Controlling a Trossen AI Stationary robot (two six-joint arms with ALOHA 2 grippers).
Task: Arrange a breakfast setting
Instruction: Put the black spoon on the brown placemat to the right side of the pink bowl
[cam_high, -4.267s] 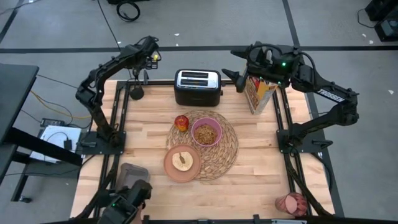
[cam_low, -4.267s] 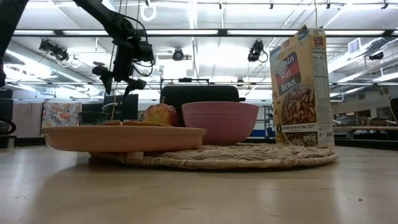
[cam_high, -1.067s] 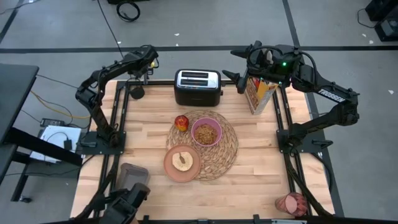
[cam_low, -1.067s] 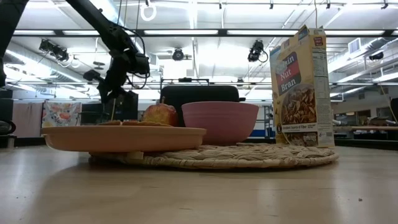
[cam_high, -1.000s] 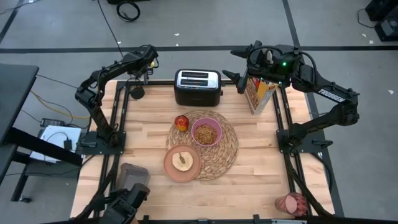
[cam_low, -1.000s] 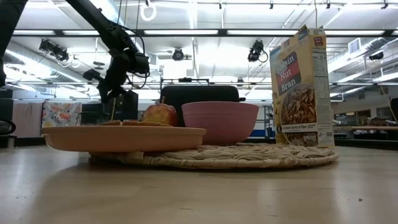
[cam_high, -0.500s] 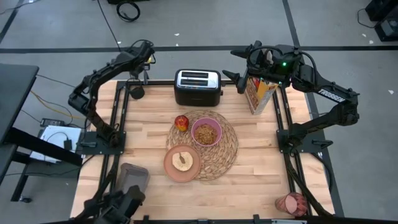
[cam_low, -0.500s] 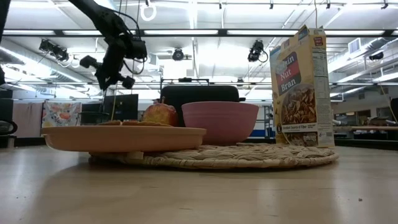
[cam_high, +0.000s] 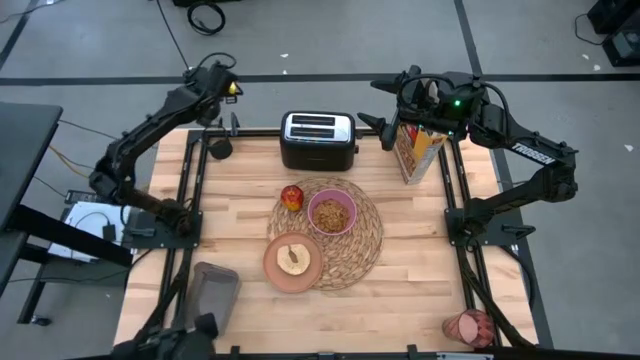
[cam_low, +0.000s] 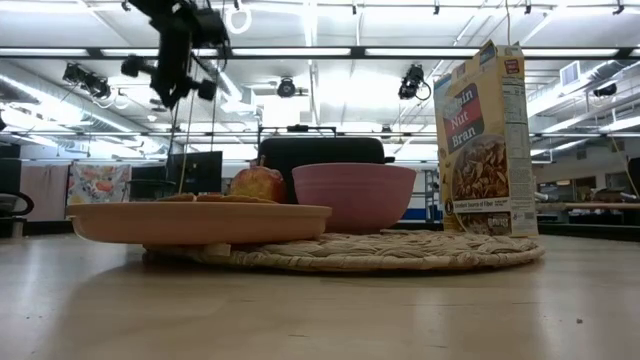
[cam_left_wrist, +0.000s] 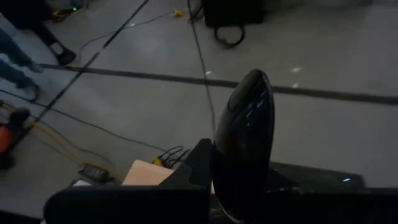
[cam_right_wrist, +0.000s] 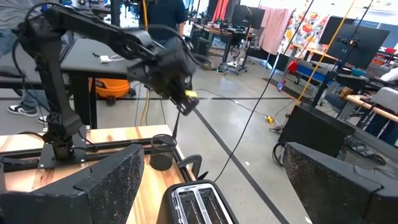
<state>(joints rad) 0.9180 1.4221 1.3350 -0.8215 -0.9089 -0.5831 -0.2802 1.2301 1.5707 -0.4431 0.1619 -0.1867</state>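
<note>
Nearest you, the plate (cam_high: 293, 261) overlaps the placemat (cam_high: 362, 247) beside the bowl (cam_high: 332, 213) and apple (cam_high: 291, 196). Farther back, your right gripper (cam_high: 392, 113) hangs wide open and empty by the cereal box (cam_high: 420, 151). Your left gripper (cam_high: 222, 97) pinches the spoon (cam_left_wrist: 244, 140) above the table's far corner.

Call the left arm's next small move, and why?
Probably swing the left gripper, shut on the metal spoon high above the black cup, toward the toaster. The spoon looks clear of the cup, and none lies by the pink bowl yet.
</note>
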